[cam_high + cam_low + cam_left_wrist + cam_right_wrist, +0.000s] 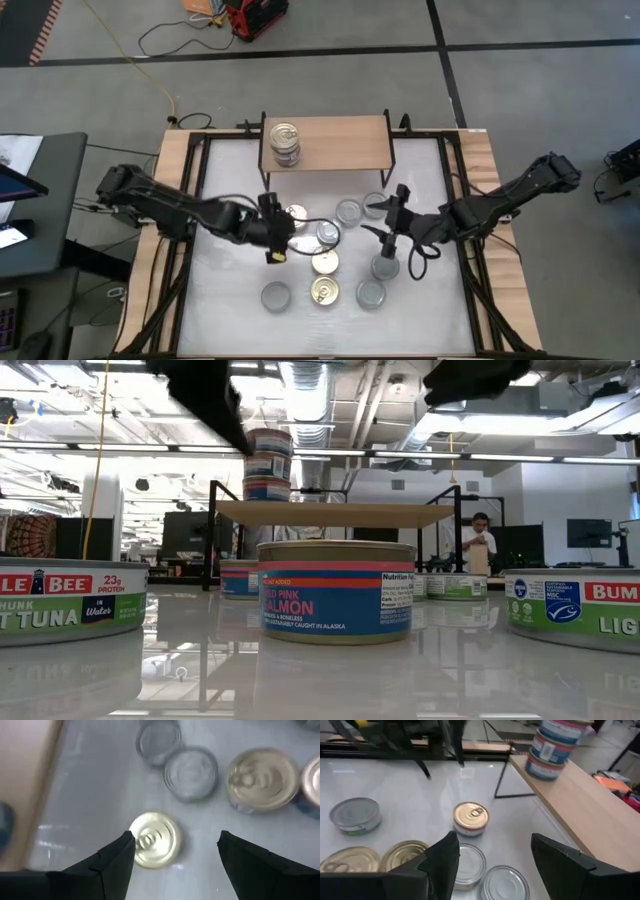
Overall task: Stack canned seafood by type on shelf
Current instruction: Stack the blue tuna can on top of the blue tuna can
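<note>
- Left hand (pixel 275 240): poised above the desk (pixel 230 300), just left of the central cluster of cans; its fingers (pixel 112 862) stand wide apart with nothing between them (a gold-lidded can (pixel 155 840) lies on the surface beneath the gap, untouched).
- Right hand (pixel 392 228): poised over the right side of the cluster, fingers (pixel 442 860) parted and empty; silver-lidded cans (pixel 465 865) lie below it.
- Loose cans: about nine rest on the white desk between the two hands, gold lids (pixel 325 291) toward the middle, silver lids (pixel 275 295) toward the outer and far positions. None touches either hand.
- Nearest labels in the low view: a pink salmon can (pixel 335 592) at centre, a tuna can (pixel 70 600) at the left edge.
- Shelf (pixel 335 140): light wood on thin black legs, at the far middle of the desk.
- Stacked cans (pixel 285 143): a short upright column (three tins in the right wrist view) near the shelf's left end, well apart from both hands.
</note>
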`<move>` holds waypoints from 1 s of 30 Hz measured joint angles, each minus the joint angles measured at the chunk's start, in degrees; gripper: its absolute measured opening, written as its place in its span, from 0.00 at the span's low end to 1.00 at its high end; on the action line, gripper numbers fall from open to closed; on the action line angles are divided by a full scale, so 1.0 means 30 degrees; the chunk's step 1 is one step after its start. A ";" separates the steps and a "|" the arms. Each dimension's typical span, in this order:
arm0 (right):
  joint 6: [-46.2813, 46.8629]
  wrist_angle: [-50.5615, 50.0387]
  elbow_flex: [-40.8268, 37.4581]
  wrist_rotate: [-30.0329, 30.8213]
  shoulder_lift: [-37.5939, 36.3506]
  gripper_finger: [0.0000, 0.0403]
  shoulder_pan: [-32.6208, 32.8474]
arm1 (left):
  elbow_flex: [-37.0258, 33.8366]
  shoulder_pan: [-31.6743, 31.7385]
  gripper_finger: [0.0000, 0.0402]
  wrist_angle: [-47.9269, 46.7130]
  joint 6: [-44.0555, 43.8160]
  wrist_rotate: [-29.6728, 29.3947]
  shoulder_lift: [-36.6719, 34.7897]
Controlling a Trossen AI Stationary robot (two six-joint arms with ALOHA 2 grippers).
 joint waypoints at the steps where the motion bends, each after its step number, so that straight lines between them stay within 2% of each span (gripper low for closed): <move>1: -0.0129 0.0252 0.0000 0.0000 0.0083 0.68 0.0003 | -0.0762 -0.0070 0.68 0.0583 -0.0837 -0.0771 0.0007; 4: -0.0341 0.0466 0.0000 0.0023 0.0095 0.68 0.0070 | -0.2569 0.0058 0.66 0.2399 -0.2644 -0.2206 -0.0105; 9: -0.1058 0.1417 0.0000 0.0015 0.0098 0.68 0.0109 | -0.4793 0.1031 0.60 0.5418 -0.4090 -0.1533 -0.0015; 13: -0.1339 0.1658 0.0000 0.0027 0.0086 0.68 0.0109 | -0.6521 0.1994 0.56 0.7819 -0.4831 -0.1746 -0.0007; 18: -0.1379 0.1789 0.0000 0.0020 0.0085 0.68 0.0360 | -0.8290 0.2664 0.50 0.9160 -0.5665 -0.1119 -0.0007; 24: -0.1412 0.2039 0.0000 -0.0031 0.0261 0.68 0.0342 | -0.9863 0.2892 0.43 1.1254 -0.6876 -0.1550 -0.0044; 30: -0.2721 0.3777 0.0007 -0.0217 0.1489 0.68 0.0121 | -1.0888 0.2884 0.26 1.2562 -0.7814 -0.0973 -0.0087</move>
